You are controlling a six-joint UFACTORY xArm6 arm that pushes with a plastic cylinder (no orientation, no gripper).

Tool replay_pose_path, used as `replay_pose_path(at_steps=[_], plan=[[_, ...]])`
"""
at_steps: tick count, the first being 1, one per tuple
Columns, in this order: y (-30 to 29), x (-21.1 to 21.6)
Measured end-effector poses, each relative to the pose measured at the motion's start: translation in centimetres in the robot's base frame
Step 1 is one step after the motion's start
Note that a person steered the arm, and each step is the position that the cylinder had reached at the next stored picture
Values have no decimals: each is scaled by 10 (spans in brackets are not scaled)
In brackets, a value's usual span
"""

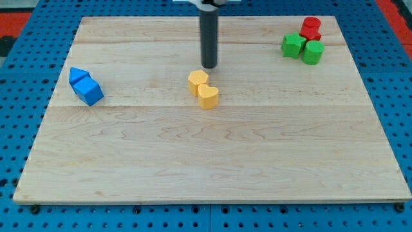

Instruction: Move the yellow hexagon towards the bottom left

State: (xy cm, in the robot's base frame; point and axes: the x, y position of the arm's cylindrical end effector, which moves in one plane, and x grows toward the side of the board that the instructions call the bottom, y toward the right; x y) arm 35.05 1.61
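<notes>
The yellow hexagon [197,81] lies near the middle of the wooden board [212,161], touching a second yellow block with a rounded, heart-like shape [208,96] just below and to its right. My tip [210,66] stands just above and slightly right of the yellow hexagon, a small gap away from it. The dark rod rises from there to the view's top edge.
Two blue blocks [85,86] sit together at the board's left side. At the top right, two red blocks [310,28] and two green blocks [302,48] form a cluster. A blue pegboard surface [19,96] surrounds the board.
</notes>
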Motion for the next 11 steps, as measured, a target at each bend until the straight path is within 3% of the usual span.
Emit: replay_pose_path(at_steps=[1,4,5,6,8,9,10,11], plan=[[0,40],[-14,23],[-68,32],[-78,52],[-84,154],[-83,107],[-103,96],[-122,139]])
